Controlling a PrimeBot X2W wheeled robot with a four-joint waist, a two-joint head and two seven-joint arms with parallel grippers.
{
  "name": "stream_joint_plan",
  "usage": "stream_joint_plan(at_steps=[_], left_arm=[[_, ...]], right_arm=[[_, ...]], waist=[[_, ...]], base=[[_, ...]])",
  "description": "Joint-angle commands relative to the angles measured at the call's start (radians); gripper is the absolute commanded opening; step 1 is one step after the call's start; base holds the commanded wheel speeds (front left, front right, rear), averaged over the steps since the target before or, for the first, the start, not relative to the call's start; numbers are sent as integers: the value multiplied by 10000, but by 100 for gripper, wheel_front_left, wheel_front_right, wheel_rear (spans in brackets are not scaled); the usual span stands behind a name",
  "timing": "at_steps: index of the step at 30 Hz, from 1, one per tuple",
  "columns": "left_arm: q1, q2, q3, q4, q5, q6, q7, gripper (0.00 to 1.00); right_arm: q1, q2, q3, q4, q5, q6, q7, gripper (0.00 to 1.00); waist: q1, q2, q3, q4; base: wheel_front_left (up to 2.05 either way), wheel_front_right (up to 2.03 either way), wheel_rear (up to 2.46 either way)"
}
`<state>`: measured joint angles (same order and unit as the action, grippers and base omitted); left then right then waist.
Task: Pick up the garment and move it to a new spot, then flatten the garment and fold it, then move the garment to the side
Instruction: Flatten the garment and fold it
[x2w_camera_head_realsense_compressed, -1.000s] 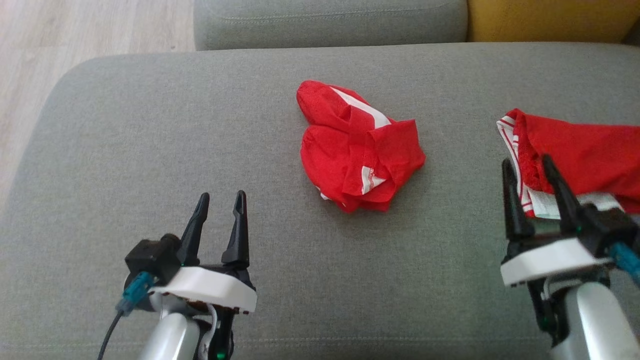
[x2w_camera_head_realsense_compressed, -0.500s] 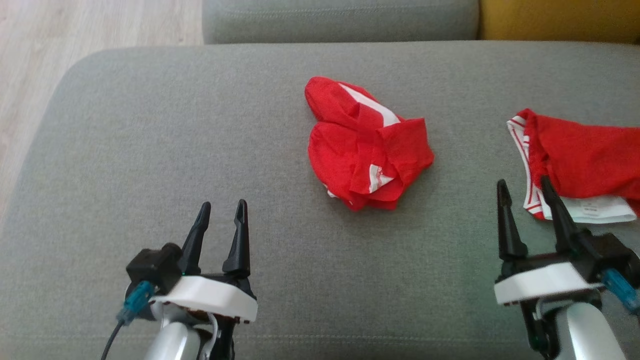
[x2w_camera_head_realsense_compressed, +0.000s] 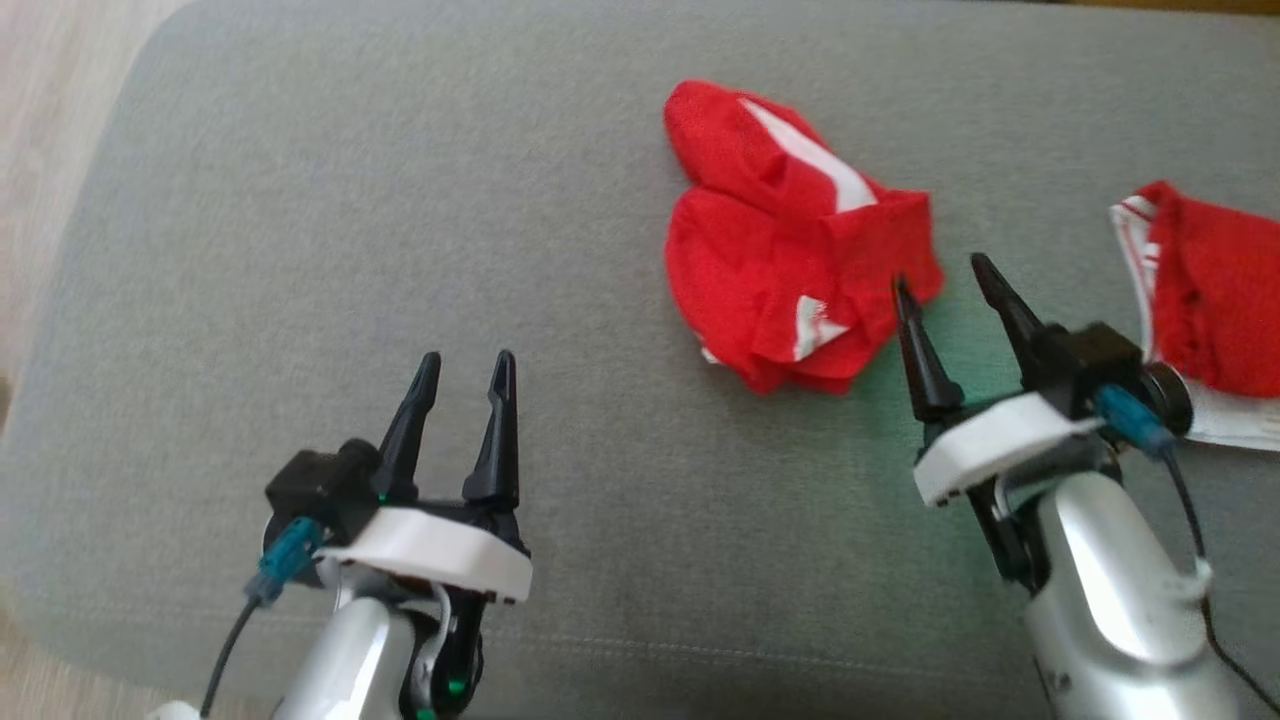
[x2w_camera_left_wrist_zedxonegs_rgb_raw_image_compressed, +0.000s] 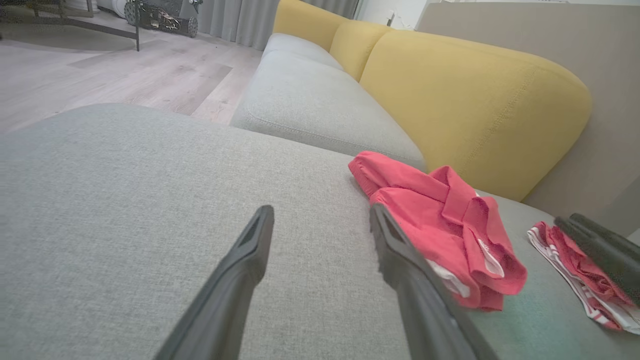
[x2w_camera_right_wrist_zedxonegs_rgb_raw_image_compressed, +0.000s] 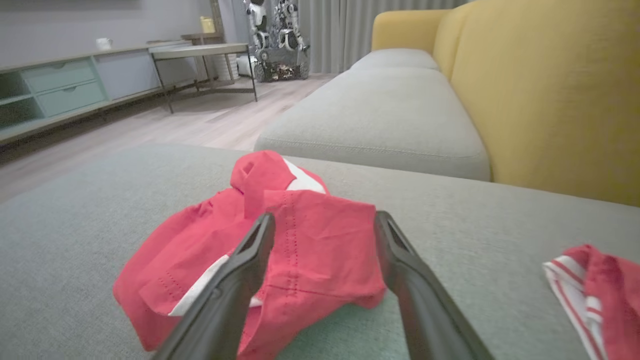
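Right gripper (x2w_camera_head_realsense_compressed: 939, 272) hovers just beside the crumpled garment (x2w_camera_head_realsense_compressed: 780, 250), wide and empty (poised for pickup). Left gripper (x2w_camera_head_realsense_compressed: 467, 358) likewise gapes empty, well apart from it.

head cam looks steeply down on the grey cushion (x2w_camera_head_realsense_compressed: 300, 250). both wrist cams sit low, skimming it toward the yellow backrest (x2w_camera_left_wrist_zedxonegs_rgb_raw_image_compressed: 475, 100). all three share the crumpled red garment (x2w_camera_head_realsense_compressed: 790, 270); right wrist is nearest.

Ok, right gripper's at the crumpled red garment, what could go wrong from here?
The crumpled garment is bunched in layers; the open right gripper, at its near edge, may pinch only one flap and lift it lopsided. The second red garment lies close beside that arm's wrist; a sideways swing could drag it.
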<state>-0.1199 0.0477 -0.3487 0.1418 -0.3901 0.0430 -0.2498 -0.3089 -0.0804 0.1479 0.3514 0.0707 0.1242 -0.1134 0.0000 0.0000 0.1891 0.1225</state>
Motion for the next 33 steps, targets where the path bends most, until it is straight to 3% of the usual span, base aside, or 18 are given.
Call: stream_joint_plan(at_steps=[1,13,14,15,25,33], left_arm=[[-525,26,233,-272,-64,-19,-120,100],[-665,26,141,-185,-140,57,-120,100],[-664,26,145,-186,-142,63,-120,100],[-662,26,152,-186,-144,71,-120,100],[-649,26,206,-138,-145,91,-120,100],[-544,26,171,-43,-191,76,-120,100]], right_arm=[[-641,-66,355,173,55,65,45,100],[-1992,-123,339,2595,-175,65,-310,100],[-2062,-112,299,2727,-194,65,-360,60],[-2135,-104,242,2840,-220,65,-438,0],[-2374,57,77,3109,-225,65,-1121,0],[-2345,158,967,1231,22,65,-1464,0]], waist=[[0,0,283,307],[0,0,492,721],[0,0,498,718],[0,0,503,710],[0,0,331,360],[0,0,-247,-91]], base=[[0,0,0],[0,0,0],[0,0,0],[0,0,0],[0,0,0],[0,0,0]])
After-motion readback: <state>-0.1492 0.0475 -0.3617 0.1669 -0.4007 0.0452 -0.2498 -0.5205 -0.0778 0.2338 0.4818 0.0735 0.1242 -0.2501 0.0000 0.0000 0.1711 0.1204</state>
